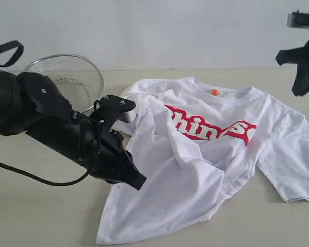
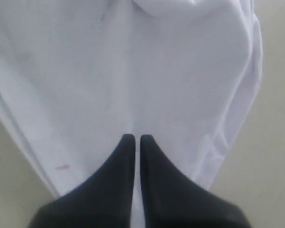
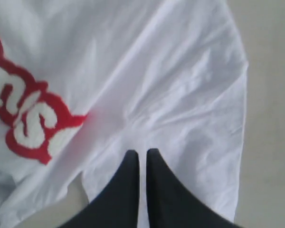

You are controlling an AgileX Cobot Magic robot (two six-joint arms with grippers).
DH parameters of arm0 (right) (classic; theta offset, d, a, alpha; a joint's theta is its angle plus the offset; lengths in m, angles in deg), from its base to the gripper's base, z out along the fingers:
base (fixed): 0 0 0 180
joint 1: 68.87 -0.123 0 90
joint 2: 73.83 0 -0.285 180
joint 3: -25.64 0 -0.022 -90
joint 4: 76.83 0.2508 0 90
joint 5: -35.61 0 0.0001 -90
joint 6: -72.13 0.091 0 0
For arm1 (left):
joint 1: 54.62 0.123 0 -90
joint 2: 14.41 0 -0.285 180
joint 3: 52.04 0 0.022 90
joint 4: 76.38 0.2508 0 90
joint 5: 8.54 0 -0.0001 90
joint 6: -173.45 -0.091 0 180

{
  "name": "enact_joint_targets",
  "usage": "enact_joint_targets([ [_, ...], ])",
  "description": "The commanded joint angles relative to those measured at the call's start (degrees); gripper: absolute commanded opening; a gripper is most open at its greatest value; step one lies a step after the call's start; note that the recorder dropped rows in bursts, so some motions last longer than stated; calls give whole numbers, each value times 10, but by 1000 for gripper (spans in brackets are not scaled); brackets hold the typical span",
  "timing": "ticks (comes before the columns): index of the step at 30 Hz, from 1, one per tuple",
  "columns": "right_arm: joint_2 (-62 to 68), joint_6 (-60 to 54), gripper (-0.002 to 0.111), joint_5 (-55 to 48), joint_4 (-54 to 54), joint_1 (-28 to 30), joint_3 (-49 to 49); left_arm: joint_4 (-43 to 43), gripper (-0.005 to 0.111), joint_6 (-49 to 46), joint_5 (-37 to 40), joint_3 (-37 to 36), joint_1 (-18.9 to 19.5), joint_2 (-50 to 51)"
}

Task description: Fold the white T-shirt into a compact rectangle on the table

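Note:
The white T-shirt [image 1: 195,170] lies rumpled on the table [image 1: 41,216], red lettering [image 1: 211,128] and orange neck tag [image 1: 215,92] facing up, its left side bunched toward the middle. My left gripper [image 1: 140,182] is shut, its tip over the shirt's left edge. In the left wrist view the left gripper [image 2: 133,137] shows plain white cloth [image 2: 133,71] beyond its closed tips, nothing pinched. My right gripper [image 1: 300,91] hangs shut, high above the shirt's right sleeve. Seen from the right wrist, the right gripper [image 3: 142,152] is over that sleeve [image 3: 190,95], beside the lettering [image 3: 28,114].
A round wire-mesh basket [image 1: 72,77] stands at the back left, just behind my left arm [image 1: 41,113]. A black cable [image 1: 36,177] hangs in a loop from that arm. Bare tabletop shows in front of the shirt's hem and at the left.

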Motion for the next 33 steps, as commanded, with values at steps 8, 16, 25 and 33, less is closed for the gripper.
enact_joint_targets([
  [8,-19,-15,0,85,8,1,-197,-118,5,-114,48,11,-5,67],
  [16,-19,-22,0,120,24,1,-227,-100,5,-97,52,11,-5,84],
  [25,-19,-38,0,133,50,1,-227,59,5,48,44,11,-5,101],
  [33,-18,-54,0,144,50,-33,-227,175,5,162,42,11,-4,101],
])
